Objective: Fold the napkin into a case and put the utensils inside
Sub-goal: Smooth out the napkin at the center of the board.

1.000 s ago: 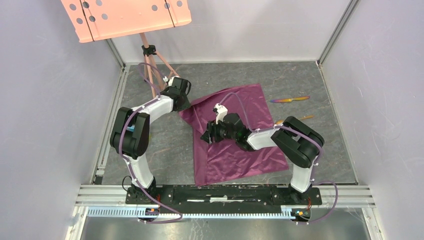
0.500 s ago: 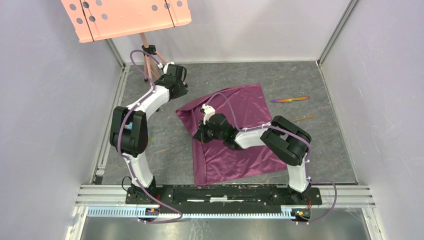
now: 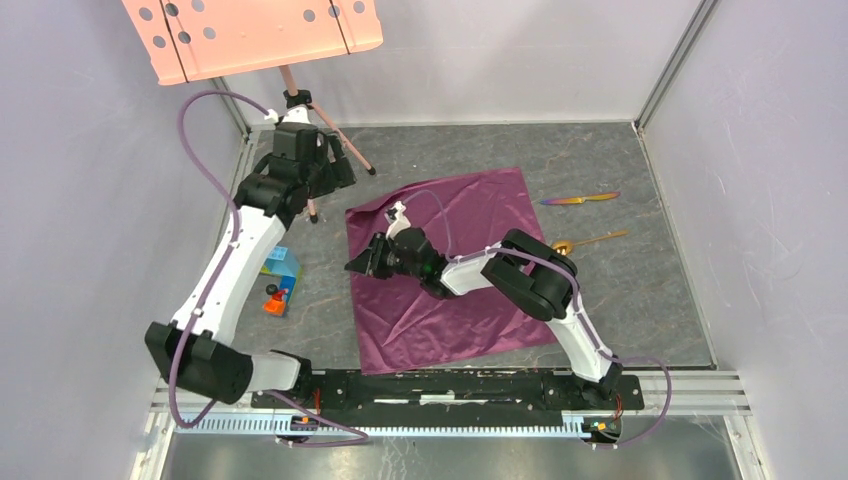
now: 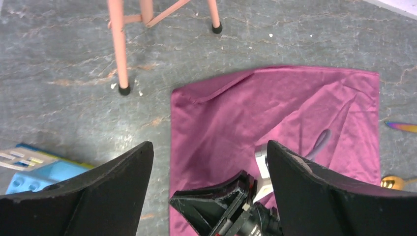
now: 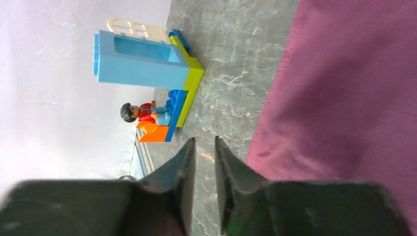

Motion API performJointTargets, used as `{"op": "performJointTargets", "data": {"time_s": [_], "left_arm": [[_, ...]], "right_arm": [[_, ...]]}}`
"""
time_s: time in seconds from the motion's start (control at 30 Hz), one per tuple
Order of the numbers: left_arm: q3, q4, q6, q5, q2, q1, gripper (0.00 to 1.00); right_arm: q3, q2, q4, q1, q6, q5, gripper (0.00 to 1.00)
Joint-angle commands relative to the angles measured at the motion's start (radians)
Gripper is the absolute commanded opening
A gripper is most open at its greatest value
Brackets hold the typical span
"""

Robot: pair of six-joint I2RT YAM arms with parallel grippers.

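Napkin (image 3: 470, 290) lies spread flat on the grey counter (image 3: 420, 150), roughly mid-way across; unfolded, no case shape; the far-left corner has a small turned-over crease, clearer in the left wrist view (image 4: 275, 113); a few soft wrinkles across it.

Right gripper (image 3: 357, 267) sits low at the napkin's left edge, forearm stretched over the cloth; jaws barely parted, a thin slit only; in its own wrist view (image 5: 204, 142) bare counter shows through the slit and the purple edge (image 5: 344, 98) lies just to one side; nothing held; can't tell if the fingertips touch the cloth.

Left gripper (image 3: 338, 172) is up at the far-left part of the counter, near the pink tripod (image 3: 300, 110); jaws spread wide, empty; from its wrist camera (image 4: 209, 145) it looks down on the napkin's far-left corner and on the right gripper below.

Utensils are off the cloth, on bare counter to its right; iridescent knife (image 3: 580, 198) farther back, gold spoon (image 3: 597, 238) nearer, its bowl close to the right arm's elbow; the two are apart from each other; both lie flat.

Toy brick build (image 3: 278, 283), blue with an orange bit and a small figure, stands on the counter left of the napkin, clear of it; sharp in the right wrist view (image 5: 147, 69).

Pink perforated panel (image 3: 250, 30) tops the tripod at the back left.
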Motion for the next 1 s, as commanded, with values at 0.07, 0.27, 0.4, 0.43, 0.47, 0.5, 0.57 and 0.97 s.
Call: {"op": "performJointTargets", "data": {"time_s": [0.07,0.27,0.4,0.43,0.47,0.5,0.57,0.97], "left_arm": [[-0.07,-0.102,0.077,0.003,-0.087,0.022,0.96],[-0.183,0.034,-0.024,0.188,-0.106,0.024,0.97],[-0.29,0.179,-0.102,0.356,-0.075,0.018,1.0],[-0.325,0.221,-0.126,0.375,-0.067,0.015,1.0],[-0.355,0.266,-0.147,0.395,-0.055,0.008,1.0],[-0.385,0.3,-0.164,0.413,-0.04,0.003,1.0],[-0.421,0.364,-0.19,0.444,0.023,-0.035,1.0],[-0.404,0.474,-0.295,0.212,0.354,-0.118,1.0]], "right_arm": [[0.053,-0.05,-0.011,0.02,-0.077,-0.02,0.47],[-0.123,-0.363,-0.342,-0.03,-0.422,0.035,0.71],[-0.158,-0.537,-0.743,-0.093,-0.713,0.105,0.79],[-0.189,-0.577,-0.809,-0.111,-0.763,0.146,0.81],[-0.228,-0.63,-0.858,-0.129,-0.814,0.203,0.83],[-0.266,-0.678,-0.891,-0.153,-0.843,0.249,0.87],[-0.338,-0.765,-0.941,-0.22,-0.874,0.268,0.87],[-0.549,-0.941,-0.97,-0.393,-0.817,0.311,0.97]]}}
